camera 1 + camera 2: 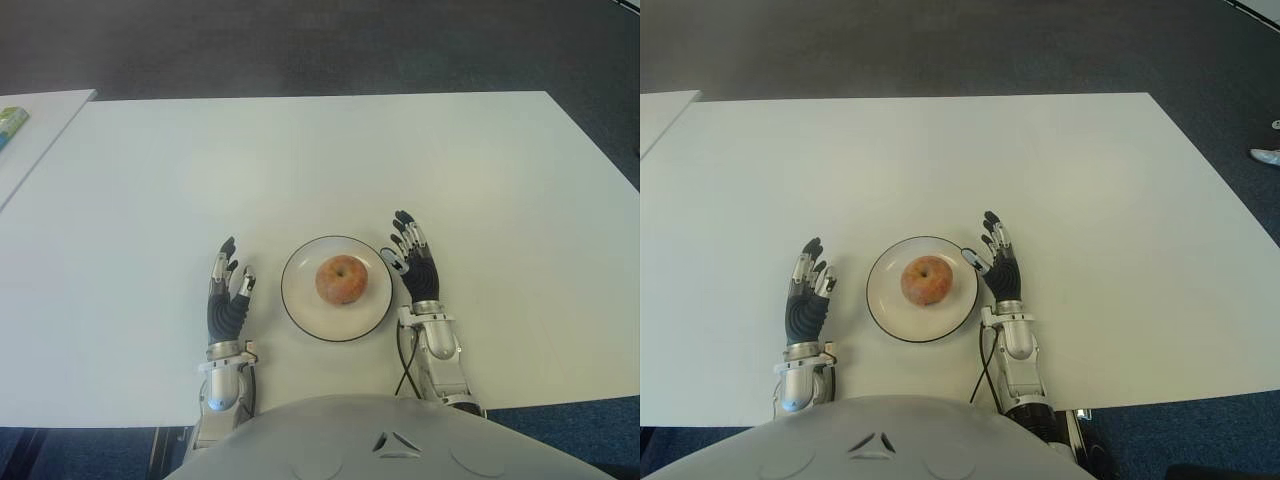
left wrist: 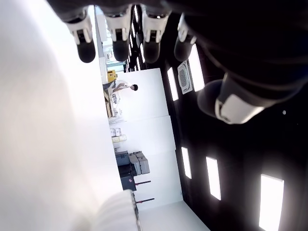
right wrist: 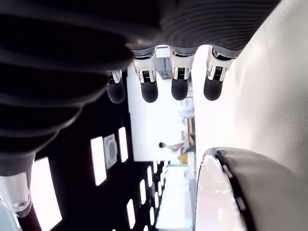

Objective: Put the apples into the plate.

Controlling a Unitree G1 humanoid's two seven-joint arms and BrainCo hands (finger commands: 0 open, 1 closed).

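A wide white table [image 1: 300, 160] fills the scene, with dark carpet [image 1: 300, 45] beyond its far edge. Nearest the robot, its two hands show on either side of a white plate [image 1: 300, 305] with a thin dark rim. The left hand [image 1: 228, 295] is just left of the plate, fingers straight and spread, holding nothing. The right hand [image 1: 412, 262] is at the plate's right edge, close to the rim, fingers also extended and empty; its wrist view shows the four fingertips [image 3: 179, 89] apart and the plate's rim near the palm.

One reddish-yellow apple [image 1: 341, 279] sits in the middle of the plate, stem dimple up. No other apple is visible on the table, so the task looks done as far as can be seen.

An apple is likely firm, fairly light, smooth and a little slippery, and prone to roll. If handled, it would best be gripped around its widest part with fingers opposing the thumb.

At the far left, a second white surface [image 1: 40, 125] carries a greenish item [image 1: 10, 125] too cropped to identify.
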